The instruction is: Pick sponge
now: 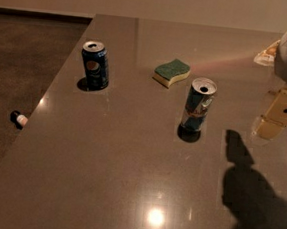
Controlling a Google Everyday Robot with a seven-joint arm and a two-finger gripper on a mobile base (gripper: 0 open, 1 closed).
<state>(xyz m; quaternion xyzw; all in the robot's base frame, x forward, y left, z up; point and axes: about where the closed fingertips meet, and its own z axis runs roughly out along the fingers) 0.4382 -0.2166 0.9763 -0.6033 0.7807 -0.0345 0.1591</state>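
The gripper (277, 118) hangs above the right edge of the table (119, 164), well apart from everything on it; it is fully open, and nothing shows in its hold. The sponge (172, 72) lies flat further left, green side up, untouched. A silver-blue can (198, 105) stands upright near it, between sponge and gripper. A dark blue can (95, 65) stands upright well to the left.

dim, warm | glare on table (105, 153) | pincer (270, 126) far right, shadow below
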